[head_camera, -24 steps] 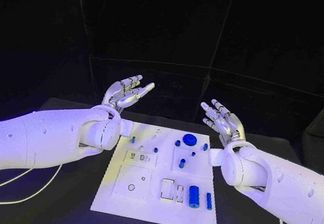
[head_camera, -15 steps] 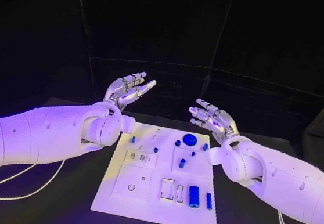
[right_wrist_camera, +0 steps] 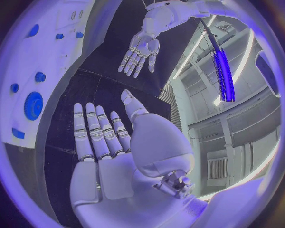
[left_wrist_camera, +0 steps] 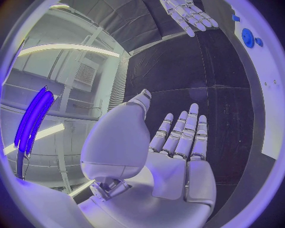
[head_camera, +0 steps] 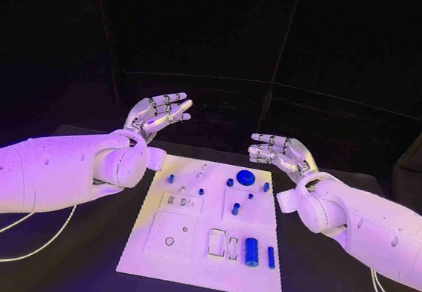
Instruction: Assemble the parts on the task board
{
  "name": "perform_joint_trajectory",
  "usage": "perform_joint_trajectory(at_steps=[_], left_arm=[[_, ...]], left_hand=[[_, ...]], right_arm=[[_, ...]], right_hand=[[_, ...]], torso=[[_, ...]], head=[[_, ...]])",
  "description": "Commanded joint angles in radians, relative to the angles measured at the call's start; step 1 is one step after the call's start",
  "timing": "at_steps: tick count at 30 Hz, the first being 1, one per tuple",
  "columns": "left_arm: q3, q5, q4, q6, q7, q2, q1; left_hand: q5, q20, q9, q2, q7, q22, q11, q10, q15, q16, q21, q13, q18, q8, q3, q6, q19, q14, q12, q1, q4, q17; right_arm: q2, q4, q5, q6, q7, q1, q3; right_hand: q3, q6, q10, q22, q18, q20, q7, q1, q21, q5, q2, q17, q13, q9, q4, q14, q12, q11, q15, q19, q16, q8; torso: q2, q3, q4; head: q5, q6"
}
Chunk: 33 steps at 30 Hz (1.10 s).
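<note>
Both hands hang in the air beyond the far edge of the task board (head_camera: 147, 258), the left hand (head_camera: 158, 114) and right hand (head_camera: 280, 153) well apart, fingers spread, holding nothing. The gap between them lies open above the dark bench (head_camera: 58, 257). The two forearms flank the board's far corners, so its near half lies uncovered from above. On the board, low obstacles: a blue gear (head_camera: 245, 176) at the far end, a blue cylinder (head_camera: 251, 252) near the front right, small blue pegs between. White cables trail along both sides of the bench.
</note>
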Motion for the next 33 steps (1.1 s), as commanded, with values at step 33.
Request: perform_joint_trajectory(at_steps=[33], left_arm=[[0.0,-0.078,0.295,0.188,0.008,-0.183,0.011]], left_hand=[[0.004,-0.085,0.01,0.078,0.049,0.056,-0.09,0.422,-0.127,0.123,0.187,0.006,0.045,0.044,-0.083,0.369,0.52,0.442,0.07,0.011,-0.134,0.093]], right_arm=[[-0.015,0.048,-1.176,0.064,-0.397,0.129,0.002]], right_hand=[[0.101,0.364,0.343,0.283,0.016,-0.205,-0.022,0.005,0.577,0.009,-0.1,0.307,0.004,0.008,-0.062,0.633,-0.018,-0.13,-0.196,0.497,0.477,-0.006]], torso=[[0.136,-0.0206,0.063]], head=[[-0.064,0.031]])
